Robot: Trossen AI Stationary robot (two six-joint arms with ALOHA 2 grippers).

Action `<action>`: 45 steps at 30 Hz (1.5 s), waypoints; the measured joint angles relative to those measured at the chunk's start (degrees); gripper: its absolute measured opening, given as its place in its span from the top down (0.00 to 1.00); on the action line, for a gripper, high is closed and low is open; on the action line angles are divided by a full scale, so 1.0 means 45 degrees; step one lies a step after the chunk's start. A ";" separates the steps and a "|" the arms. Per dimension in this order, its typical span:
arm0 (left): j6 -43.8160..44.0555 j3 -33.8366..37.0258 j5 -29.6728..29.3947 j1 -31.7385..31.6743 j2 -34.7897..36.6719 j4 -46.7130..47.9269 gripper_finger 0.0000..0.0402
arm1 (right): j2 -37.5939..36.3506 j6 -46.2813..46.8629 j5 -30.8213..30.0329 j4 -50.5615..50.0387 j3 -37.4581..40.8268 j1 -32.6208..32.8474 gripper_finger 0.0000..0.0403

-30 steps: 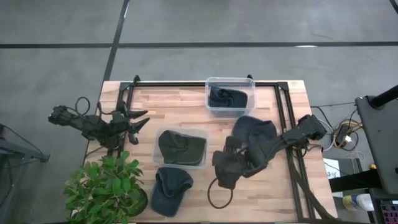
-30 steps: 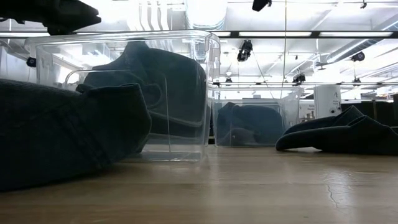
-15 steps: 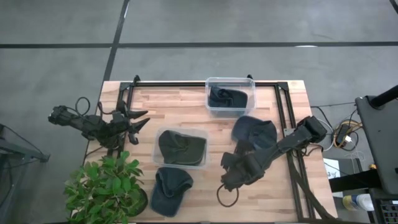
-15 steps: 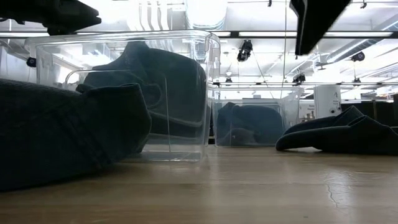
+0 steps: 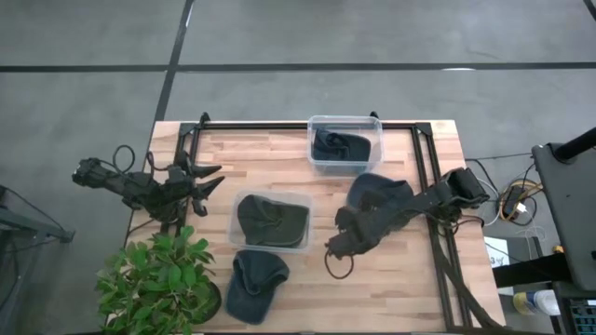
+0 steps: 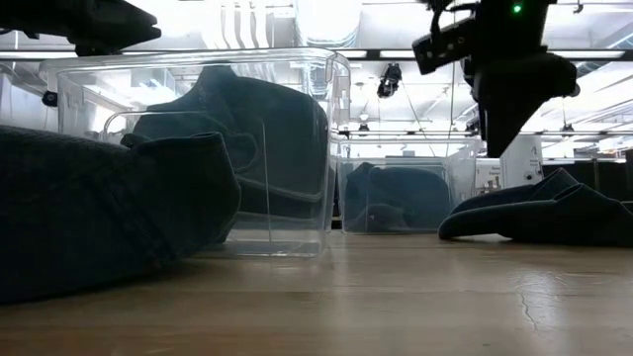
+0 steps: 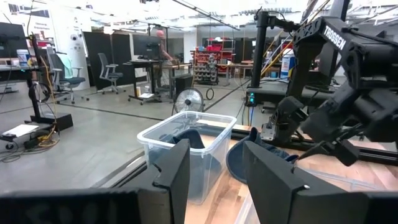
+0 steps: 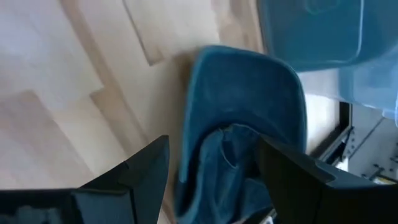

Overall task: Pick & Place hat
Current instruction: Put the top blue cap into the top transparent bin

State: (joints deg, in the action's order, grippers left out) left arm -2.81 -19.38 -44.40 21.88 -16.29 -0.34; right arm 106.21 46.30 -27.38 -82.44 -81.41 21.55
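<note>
Dark blue hat [image 5: 380, 195] lies flat on the wooden table [image 5: 279, 154], right of centre, near the far clear bin [image 5: 345, 144]. Right gripper [image 5: 346, 233] hovers above its near-left edge, fingers apart, holding nothing. Left gripper [image 5: 207, 180] waits at the table's left edge, fingers apart.

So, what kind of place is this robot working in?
Probably a robotics lab or workshop in an open industrial hall. Beyond the pale wooden table the left wrist view shows desks with office chairs, a floor fan and red storage racks.
</note>
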 joint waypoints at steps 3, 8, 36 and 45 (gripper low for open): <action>0.0016 0.0000 0.0000 -0.0002 0.0000 0.0044 0.65 | 0.0000 0.0016 0.0029 -0.0059 0.0168 -0.0097 0.42; 0.0591 0.0000 0.0000 0.0001 0.0000 0.0342 0.65 | 0.0000 -0.0053 -0.0175 -0.0027 0.0339 -0.0367 0.42; 0.1792 0.0005 -0.0007 -0.0004 -0.0005 0.0335 0.65 | -0.2346 -0.3523 0.0696 0.0029 0.0435 -0.4365 0.42; 0.1783 0.0005 0.0291 -0.0004 -0.0019 0.0389 0.65 | -0.4529 -0.3749 0.2714 -0.0012 0.0700 -0.6172 0.42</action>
State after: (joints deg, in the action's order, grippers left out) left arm 5.21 -19.35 -43.09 21.87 -16.38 1.41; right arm 85.83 29.43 -15.16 -82.49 -78.26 -6.23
